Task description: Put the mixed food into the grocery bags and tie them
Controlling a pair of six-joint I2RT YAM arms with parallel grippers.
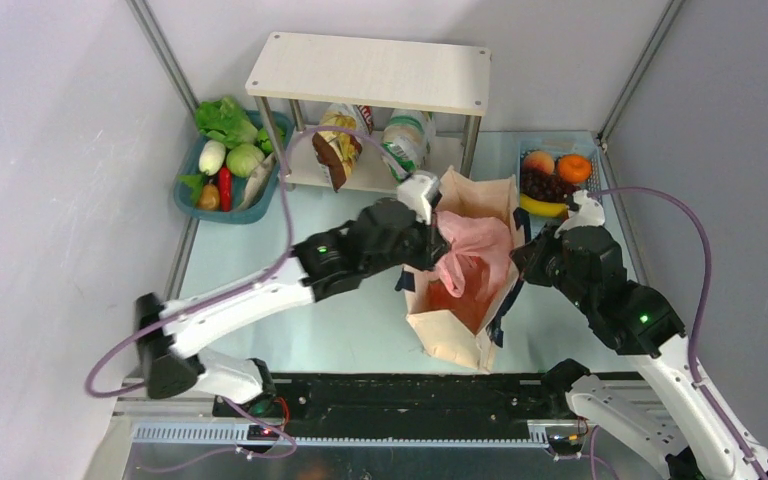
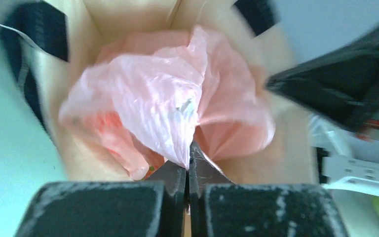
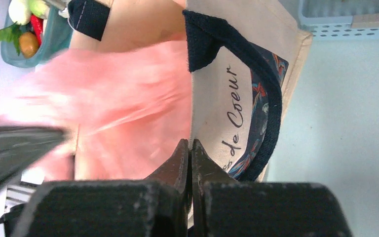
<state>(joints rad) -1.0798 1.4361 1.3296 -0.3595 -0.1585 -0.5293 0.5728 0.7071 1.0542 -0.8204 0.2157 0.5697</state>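
Pinching pink bag (image 2: 168, 113) inside tote (image 1: 450, 338)

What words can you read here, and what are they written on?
"de Coeur": dark script on the side of the beige canvas tote; any letters before it are hidden.
Packets under the wooden shelf: print too small to read.

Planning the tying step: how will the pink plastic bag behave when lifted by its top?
Probably floppy: the pink plastic bag is crumpled thin film, bunching where the shut left gripper pinches it. It looks translucent, so likely light and easily torn. It may drag against the canvas tote around it.
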